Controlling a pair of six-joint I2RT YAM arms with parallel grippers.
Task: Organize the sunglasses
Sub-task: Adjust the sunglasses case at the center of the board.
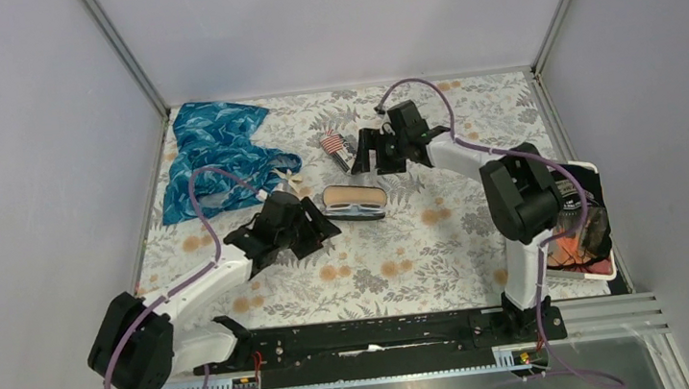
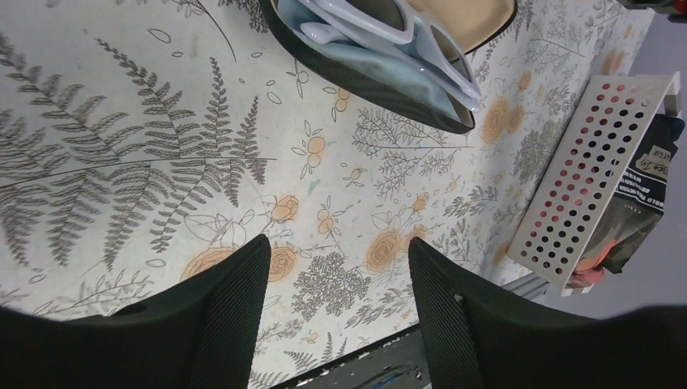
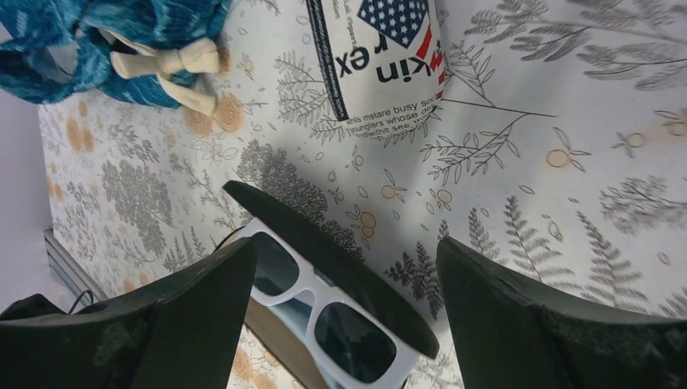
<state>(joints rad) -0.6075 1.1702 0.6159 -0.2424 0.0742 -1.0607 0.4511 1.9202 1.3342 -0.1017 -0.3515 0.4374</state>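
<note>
White-framed sunglasses (image 3: 316,285) with dark lenses lie folded in an open black oval case (image 1: 354,200) at the middle of the table. They also show at the top of the left wrist view as sunglasses (image 2: 445,61) on a pale blue lining inside the case (image 2: 389,101). My left gripper (image 1: 314,231) hovers just left of the case, open, with only tablecloth between its fingers (image 2: 339,251). My right gripper (image 1: 373,161) hangs behind the case, open and empty (image 3: 347,251), and looks down on the case lid (image 3: 340,259).
A crumpled blue patterned bag (image 1: 216,155) lies at the back left. A small packet with a flag print (image 1: 336,147) sits just behind the case. A white perforated basket (image 1: 600,269) holding packets stands at the right edge beside the right arm's base.
</note>
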